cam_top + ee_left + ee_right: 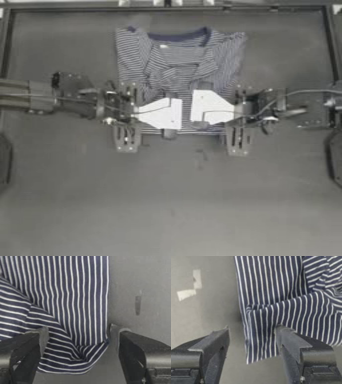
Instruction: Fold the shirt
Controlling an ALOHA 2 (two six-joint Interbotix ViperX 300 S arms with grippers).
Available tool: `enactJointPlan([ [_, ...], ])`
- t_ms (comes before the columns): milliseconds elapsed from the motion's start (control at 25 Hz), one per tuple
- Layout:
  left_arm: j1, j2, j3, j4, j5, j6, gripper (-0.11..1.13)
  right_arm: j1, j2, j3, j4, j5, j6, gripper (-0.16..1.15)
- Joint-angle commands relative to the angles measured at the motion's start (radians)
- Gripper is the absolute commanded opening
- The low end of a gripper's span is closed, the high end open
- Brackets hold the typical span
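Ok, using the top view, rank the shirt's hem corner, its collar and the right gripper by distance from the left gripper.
From the left gripper:
1. hem corner, lying between its open jaws.
2. right gripper, at the opposite end of the same hem.
3. collar, at the shirt's far end.

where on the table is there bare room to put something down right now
The table is bare across the whole half below the shirt's hem. Narrower strips flank the shirt at the collar end. It is crowded at the hem, where the left pincer and right pincer straddle its corners.
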Motion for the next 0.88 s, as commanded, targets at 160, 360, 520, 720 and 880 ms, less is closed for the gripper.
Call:
enactJointPlan([
  [160, 0.012, -0.003, -0.012, 0.002, -0.018, -0.005, 1.01, -0.015, 0.017, 0.015, -0.003, -0.041, 0.012, 0.89],
  [360, 0.018, 0.012, -0.017, 0.000, -0.017, -0.009, 0.96, -0.025, 0.026, 0.031, -0.003, -0.054, 0.020, 0.87],
  [520, 0.028, 0.014, -0.014, 0.002, -0.008, -0.025, 0.71, -0.025, 0.028, 0.041, -0.005, -0.054, 0.023, 0.80],
  [720, 0.012, 0.020, -0.002, 0.014, 0.012, -0.005, 0.08, -0.025, 0.029, 0.054, -0.006, -0.051, 0.025, 0.32],
  [880, -0.012, 0.015, -0.003, 0.051, 0.026, -0.008, -0.01, -0.023, 0.032, 0.049, -0.017, -0.054, 0.029, -0.05],
])
